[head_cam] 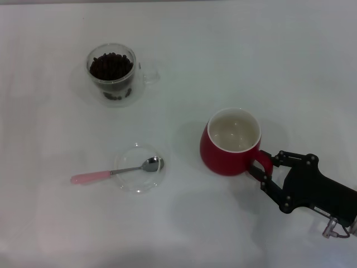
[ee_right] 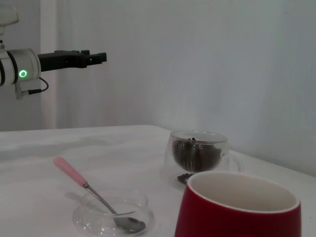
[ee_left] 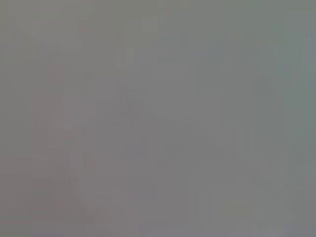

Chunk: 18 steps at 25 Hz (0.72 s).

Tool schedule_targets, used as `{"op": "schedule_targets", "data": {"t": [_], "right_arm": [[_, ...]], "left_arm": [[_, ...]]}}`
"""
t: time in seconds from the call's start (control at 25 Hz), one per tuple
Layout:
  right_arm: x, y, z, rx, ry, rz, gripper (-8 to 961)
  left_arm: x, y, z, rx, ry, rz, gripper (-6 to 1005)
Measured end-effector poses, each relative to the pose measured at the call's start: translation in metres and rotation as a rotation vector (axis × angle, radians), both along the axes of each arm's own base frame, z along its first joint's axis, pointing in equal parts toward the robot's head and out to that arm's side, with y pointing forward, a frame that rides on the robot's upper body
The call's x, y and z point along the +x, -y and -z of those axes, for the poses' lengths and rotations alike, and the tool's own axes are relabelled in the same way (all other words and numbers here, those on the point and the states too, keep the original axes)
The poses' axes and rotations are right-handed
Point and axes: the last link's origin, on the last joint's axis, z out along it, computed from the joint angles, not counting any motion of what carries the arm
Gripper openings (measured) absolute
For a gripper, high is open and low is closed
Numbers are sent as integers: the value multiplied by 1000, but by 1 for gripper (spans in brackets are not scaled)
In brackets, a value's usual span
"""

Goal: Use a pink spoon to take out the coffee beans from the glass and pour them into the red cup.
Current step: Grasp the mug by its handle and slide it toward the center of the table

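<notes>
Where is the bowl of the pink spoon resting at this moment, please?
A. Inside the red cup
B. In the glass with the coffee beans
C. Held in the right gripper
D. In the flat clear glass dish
D: the spoon lies with its metal bowl in the clear dish and its pink handle sticking out over the rim, apart from the red cup and the glass.

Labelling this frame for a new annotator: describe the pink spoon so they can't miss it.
On the white table, find the red cup held at its handle by the right gripper. Toward the robot's left sits a flat clear glass dish. The pink spoon lies with its metal bowl in that dish and its pale pink handle sticking out over the rim, the only utensil here.
</notes>
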Motion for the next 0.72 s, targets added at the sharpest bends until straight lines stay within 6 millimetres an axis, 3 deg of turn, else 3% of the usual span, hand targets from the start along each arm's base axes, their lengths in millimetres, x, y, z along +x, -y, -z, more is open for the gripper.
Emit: {"op": "schedule_targets", "data": {"t": [0.4,0.72], "right_arm": [[3,-4,-2,1,-27,58,301],[0,-3,-9,13,-79,52,575]], "left_arm": [[1,-1,1,-3,-3,3,700],[-1,1,-1,2,-4,-5,700]]}}
